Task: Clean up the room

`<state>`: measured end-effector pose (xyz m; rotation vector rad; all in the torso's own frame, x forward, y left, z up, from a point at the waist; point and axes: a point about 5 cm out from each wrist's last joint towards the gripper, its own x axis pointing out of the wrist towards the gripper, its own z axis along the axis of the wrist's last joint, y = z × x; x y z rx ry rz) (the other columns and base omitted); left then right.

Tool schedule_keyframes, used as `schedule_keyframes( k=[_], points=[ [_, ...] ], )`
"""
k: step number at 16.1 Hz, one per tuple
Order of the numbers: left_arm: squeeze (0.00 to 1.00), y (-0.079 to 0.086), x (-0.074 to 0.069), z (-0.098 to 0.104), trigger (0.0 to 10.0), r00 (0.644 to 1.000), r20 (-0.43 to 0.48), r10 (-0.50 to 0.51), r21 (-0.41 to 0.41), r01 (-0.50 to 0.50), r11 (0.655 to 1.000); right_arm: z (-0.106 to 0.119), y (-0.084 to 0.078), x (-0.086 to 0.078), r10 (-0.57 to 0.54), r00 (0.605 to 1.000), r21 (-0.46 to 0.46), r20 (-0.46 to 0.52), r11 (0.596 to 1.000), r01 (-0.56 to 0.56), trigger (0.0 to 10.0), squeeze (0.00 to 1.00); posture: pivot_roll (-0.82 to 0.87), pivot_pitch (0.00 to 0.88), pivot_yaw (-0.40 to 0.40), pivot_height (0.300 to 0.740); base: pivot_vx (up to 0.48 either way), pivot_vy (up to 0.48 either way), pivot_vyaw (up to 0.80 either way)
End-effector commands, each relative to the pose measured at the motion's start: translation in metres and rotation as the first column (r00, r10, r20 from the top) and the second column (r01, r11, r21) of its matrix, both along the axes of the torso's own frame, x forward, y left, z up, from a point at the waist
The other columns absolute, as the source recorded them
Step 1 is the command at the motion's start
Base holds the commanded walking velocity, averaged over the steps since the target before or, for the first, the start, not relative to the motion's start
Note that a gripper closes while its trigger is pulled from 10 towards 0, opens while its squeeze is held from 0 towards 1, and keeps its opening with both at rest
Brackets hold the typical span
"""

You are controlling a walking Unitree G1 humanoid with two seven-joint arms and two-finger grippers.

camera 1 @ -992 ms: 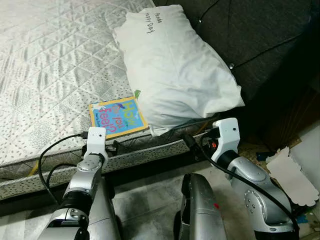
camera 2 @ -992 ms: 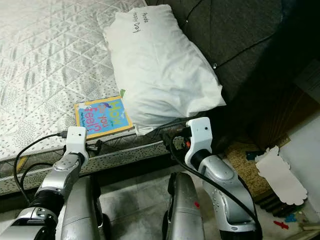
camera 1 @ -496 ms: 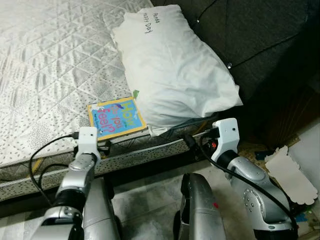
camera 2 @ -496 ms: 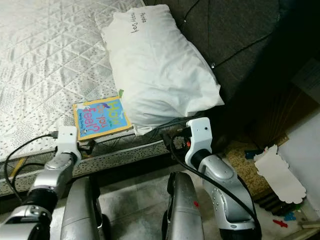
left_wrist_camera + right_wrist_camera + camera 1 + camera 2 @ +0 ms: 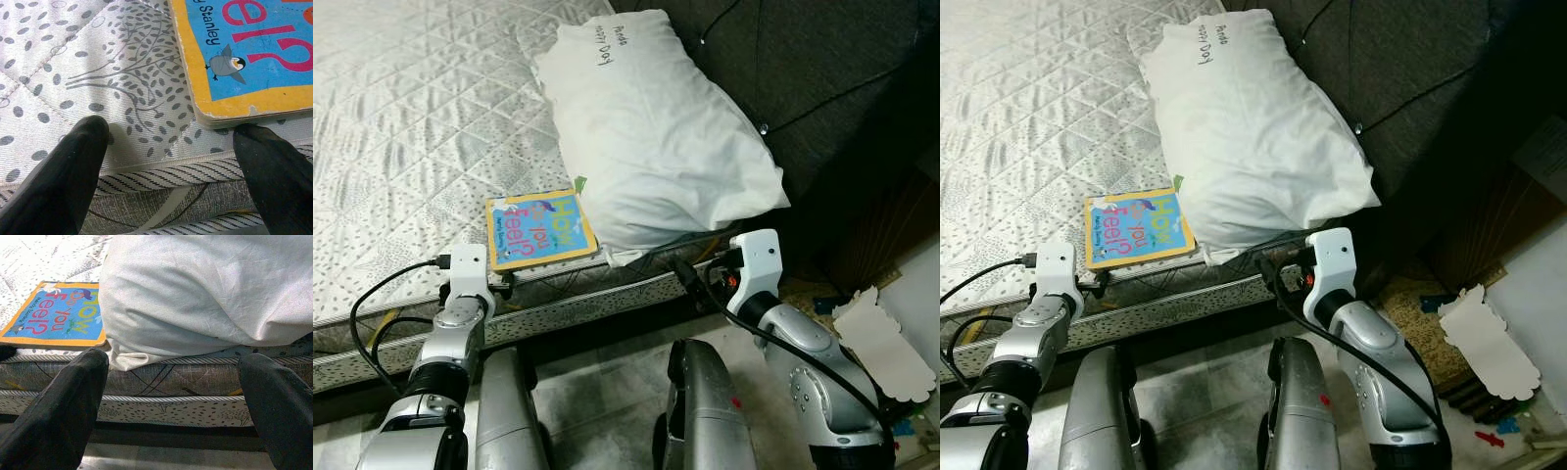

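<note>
A quilted grey-patterned mattress [image 5: 411, 127] runs under a dark upholstered headboard [image 5: 842, 88], and a big white pillow [image 5: 656, 137] lies at its head end with a yellow-bordered blue picture book [image 5: 540, 229] flat just beside it, near the mattress edge. Down at that edge the left gripper [image 5: 171, 166] hovers with its two black fingers spread wide and nothing between them, one fingertip [image 5: 266, 166] just below the book's corner. The right gripper [image 5: 171, 396] is level with the mattress side below the pillow, also wide open and empty.
</note>
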<state>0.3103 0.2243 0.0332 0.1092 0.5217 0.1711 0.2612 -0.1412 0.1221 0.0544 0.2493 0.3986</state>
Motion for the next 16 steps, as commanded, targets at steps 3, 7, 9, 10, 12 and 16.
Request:
schedule_keyframes(
  k=[3, 7, 9, 10, 12, 16],
  points=[
    [0.0, -0.005, -0.002, -0.003, 10.0, 1.0, -0.003, 0.004, -0.004, -0.004, 1.0, 0.0, -0.001, 0.002, 0.001, 1.0, -0.011, 0.008, 1.0, -0.001, 10.0, 0.0, -0.14, 0.071, -0.058, 0.557, 0.0, 0.0, 0.0],
    [0.0, -0.032, 0.003, -0.002, 10.0, 0.997, 0.03, -0.071, -0.034, 0.072, 0.997, 0.0, 0.003, 0.008, 0.009, 1.0, -0.006, 0.022, 1.0, -0.009, 10.0, 0.0, -0.13, 0.05, -0.059, 0.557, 0.0, 0.0, 0.0],
    [0.0, -0.039, 0.005, 0.0, 10.0, 0.994, 0.038, -0.102, -0.033, 0.104, 0.994, 0.002, 0.007, 0.012, 0.024, 0.999, -0.002, 0.036, 1.0, -0.024, 10.0, 0.0, -0.12, 0.029, -0.055, 0.557, 0.0, 0.0, 0.0],
    [0.0, -0.043, 0.007, 0.002, 10.0, 0.992, 0.045, -0.119, -0.031, 0.12, 0.992, 0.003, 0.011, 0.014, 0.038, 0.998, -0.004, 0.049, 0.999, -0.038, 10.0, 0.0, -0.12, 0.026, -0.054, 0.557, 0.0, 0.0, 0.0],
    [0.0, -0.046, 0.008, 0.005, 10.0, 0.99, 0.056, -0.131, -0.033, 0.133, 0.991, 0.002, 0.013, 0.017, 0.035, 0.998, -0.007, 0.049, 0.999, -0.035, 10.0, 0.0, -0.12, 0.016, -0.052, 0.557, 0.0, 0.0, 0.0],
    [0.0, -0.068, 0.014, 0.023, 10.0, 0.972, 0.14, -0.191, -0.053, 0.2, 0.978, -0.004, 0.026, 0.034, 0.003, 1.0, 0.008, 0.027, 1.0, -0.003, 10.0, 0.0, -0.07, 0.0, -0.035, 0.557, 0.0, 0.0, 0.0]
  ],
)
